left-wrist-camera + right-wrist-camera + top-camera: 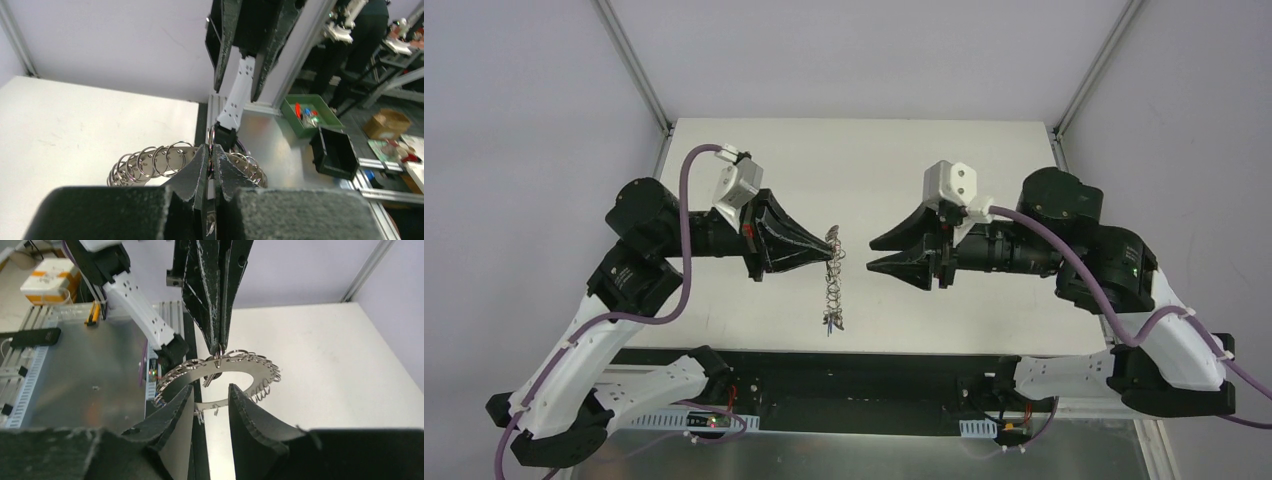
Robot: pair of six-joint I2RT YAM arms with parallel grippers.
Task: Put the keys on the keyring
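Observation:
The keyring [832, 285], a flat grey ring with many wire loops round its rim, hangs edge-on in the air above the table. My left gripper [829, 246] is shut on its top rim. In the left wrist view my pads [202, 162] pinch the rim, and the ring [156, 157] curves away to both sides. My right gripper [870, 254] is open and empty, just right of the ring. In the right wrist view the ring [240, 368] lies beyond my open gripper [211, 388]. A small silver key with a dark tag [210, 377] hangs under it.
The white table [964, 160] lies below both arms, with a metal ledge at its near edge [90, 385]. Off the table stand a green bin of small coloured items [310, 115] and a black box [334, 152].

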